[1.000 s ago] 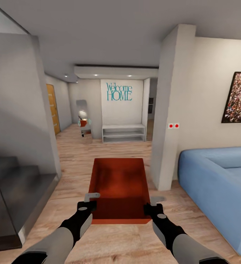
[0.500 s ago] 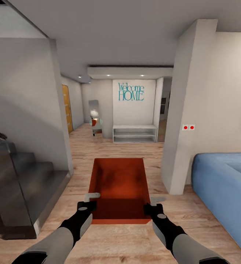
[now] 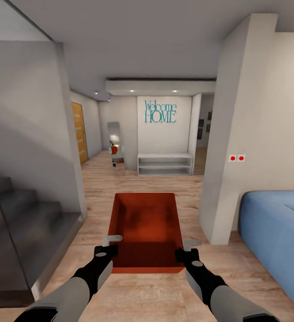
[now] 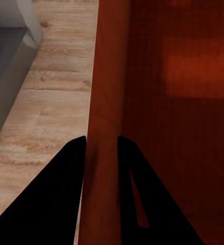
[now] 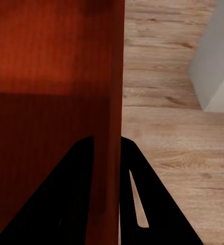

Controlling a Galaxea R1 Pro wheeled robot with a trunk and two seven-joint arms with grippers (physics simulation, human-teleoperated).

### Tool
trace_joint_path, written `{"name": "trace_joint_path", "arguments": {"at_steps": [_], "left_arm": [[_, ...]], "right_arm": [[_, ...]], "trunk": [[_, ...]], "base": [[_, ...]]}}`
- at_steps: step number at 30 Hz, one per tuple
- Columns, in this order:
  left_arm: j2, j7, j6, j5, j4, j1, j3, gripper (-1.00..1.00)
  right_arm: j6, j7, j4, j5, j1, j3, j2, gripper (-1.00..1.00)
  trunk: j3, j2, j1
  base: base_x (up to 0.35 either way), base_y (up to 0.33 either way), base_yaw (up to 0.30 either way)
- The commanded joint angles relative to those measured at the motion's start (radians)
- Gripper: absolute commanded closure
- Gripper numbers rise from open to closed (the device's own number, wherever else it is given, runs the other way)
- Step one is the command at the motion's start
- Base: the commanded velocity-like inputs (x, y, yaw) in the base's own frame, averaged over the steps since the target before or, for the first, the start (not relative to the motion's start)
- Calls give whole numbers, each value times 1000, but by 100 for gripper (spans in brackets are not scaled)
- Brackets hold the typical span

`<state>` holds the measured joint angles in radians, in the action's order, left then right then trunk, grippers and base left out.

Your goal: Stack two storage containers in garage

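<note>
Room, head view: light wood-plank floor point(image 3: 133, 188) of the living room running into a hallway, a "Welcome HOME" wall point(image 3: 160, 112) and white bench shelf point(image 3: 164, 164) ahead, dark stairs point(image 3: 21, 223) on the left, a white pillar point(image 3: 229, 147) and blue sofa point(image 3: 276, 232) on the right.
Container, head view: one orange-red storage container point(image 3: 147, 223) carried low in front of the trunk, open side up, long axis pointing down the hall, nothing visible inside.
Grippers, head view: left gripper point(image 3: 112, 243) on the near left wall, right gripper point(image 3: 187, 247) on the near right wall.
Left wrist view: both dark fingers point(image 4: 66, 194) straddle the thin container wall point(image 4: 104, 102), clamped on it, with plank floor and the stair edge beyond.
Right wrist view: fingers point(image 5: 76, 194) pinch the opposite wall point(image 5: 114, 76) the same way; the pillar base point(image 5: 214, 66) lies near.
Risk: I judge the thin walls could slip or flex out of the pinch if the base turns sharply, and the container's far corner may clip the pillar or stair edge in the narrow gap.
Change from the earlier frame: the view has swung slightly, so the pillar and sofa sit further right and the glass stair rail is partly out of frame; container and grip look unchanged.
</note>
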<state>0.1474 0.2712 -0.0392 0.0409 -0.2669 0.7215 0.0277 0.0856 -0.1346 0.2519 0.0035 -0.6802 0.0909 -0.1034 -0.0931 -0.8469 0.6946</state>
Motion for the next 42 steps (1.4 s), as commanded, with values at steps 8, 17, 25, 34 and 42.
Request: {"name": "trace_joint_path", "arguments": {"at_steps": [8,17,25,34,42], "left_arm": [[0,10,-5,20,-3,1,41,100],[0,11,31,20,-1,1,40,100],[0,11,48,20,1,1,40,100],[0,11,45,19,3,1,40,100],[-2,9,46,19,7,1,39,100]], "right_arm": [[5,-7,1,3,-1,-10,1,100],[5,-9,1,1,-1,-9,1,100],[3,-10,0,3,-1,-8,0,100],[5,-10,0,1,-1,-10,1,100],[6,-10,0,0,-1,-10,1,100]], "trunk": [[-2,-1,1],[-2,-1,1],[-2,-1,1],[-2,-1,1],[-2,-1,1]], "base": [[322,0,0],[322,0,0],[323,0,0],[323,0,0],[323,0,0]]}}
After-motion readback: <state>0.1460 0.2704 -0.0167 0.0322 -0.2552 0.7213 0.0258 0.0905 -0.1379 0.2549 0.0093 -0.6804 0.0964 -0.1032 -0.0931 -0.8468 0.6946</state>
